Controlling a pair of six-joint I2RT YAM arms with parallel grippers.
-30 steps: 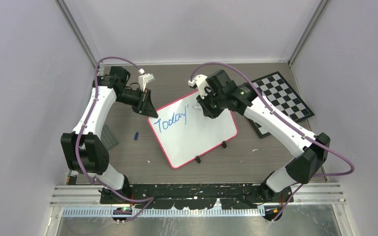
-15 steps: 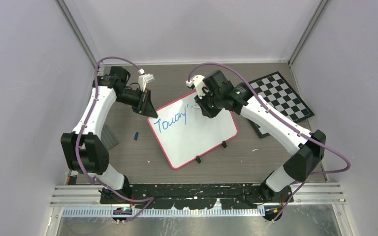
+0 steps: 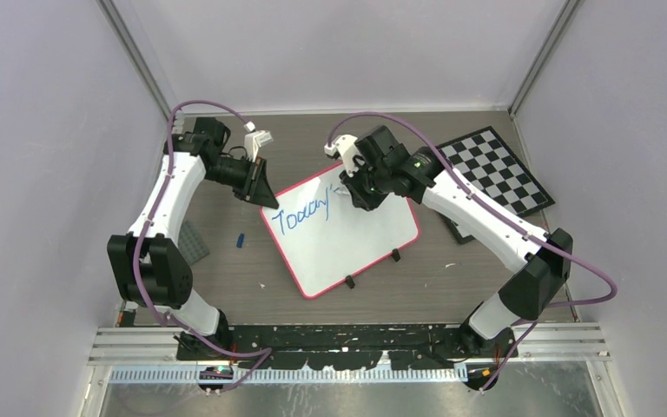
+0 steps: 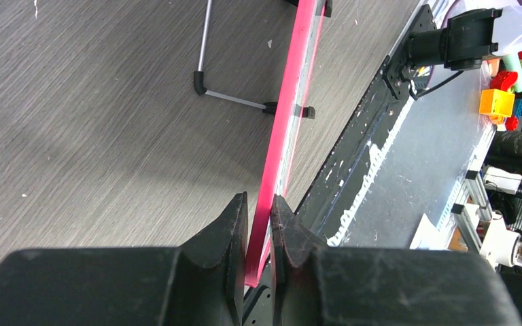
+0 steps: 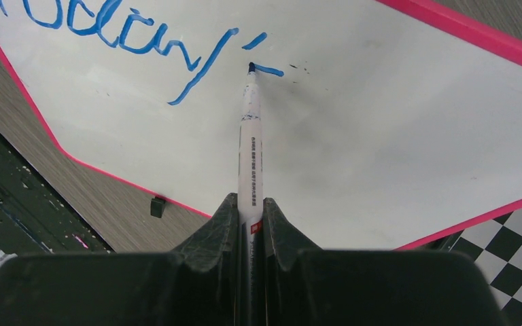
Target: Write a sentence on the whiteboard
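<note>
- Marker [image 5: 250, 136] clenched in my right pincer [image 5: 250, 202], tip touching the whiteboard [image 5: 394, 129] just after the blue "Today".
- My left pincer [image 4: 259, 204] clamps the whiteboard's pink frame [image 4: 287, 115] at its far-left corner.
- Judgement: light even pressure, short strokes; blank room lies toward its right edge, checkerboard [image 3: 495, 165] just beyond.
</note>
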